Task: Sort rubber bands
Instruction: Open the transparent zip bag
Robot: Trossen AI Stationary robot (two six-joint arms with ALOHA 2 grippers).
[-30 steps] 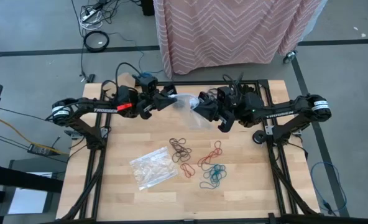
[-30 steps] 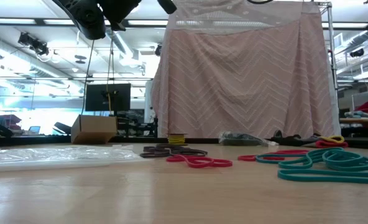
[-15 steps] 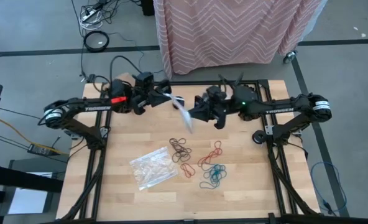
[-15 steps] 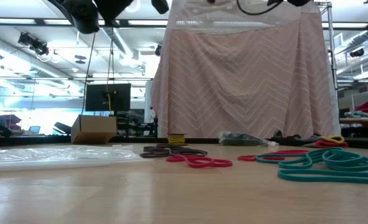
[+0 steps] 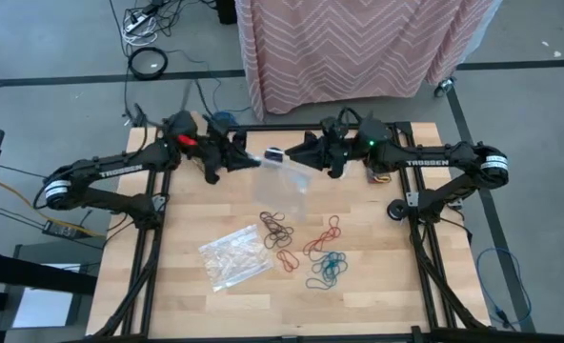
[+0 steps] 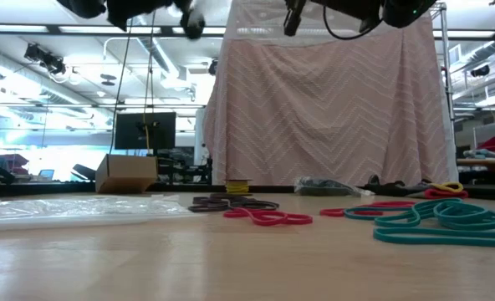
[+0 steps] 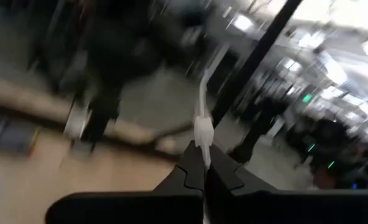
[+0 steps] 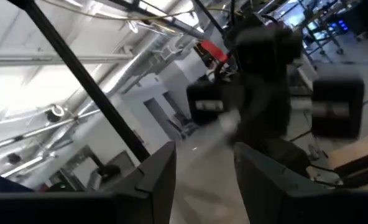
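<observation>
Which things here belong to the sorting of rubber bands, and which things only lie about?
Belonging to the job:
- brown rubber bands
- red rubber bands
- teal rubber bands
- left gripper, shut on a clear plastic bag held above the table
- right gripper, open

Only lying about:
- second clear bag on the table
- pink cloth behind

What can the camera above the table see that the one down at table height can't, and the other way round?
Only the high view shows both arms whole and the clear plastic bag hanging from the shut left tool, with the open right tool just beside it. Only the low view shows the room behind the table, with a cardboard box and a monitor. Both show the brown, red and teal rubber bands, the second plastic bag lying flat on the table, and the pink curtain.
</observation>
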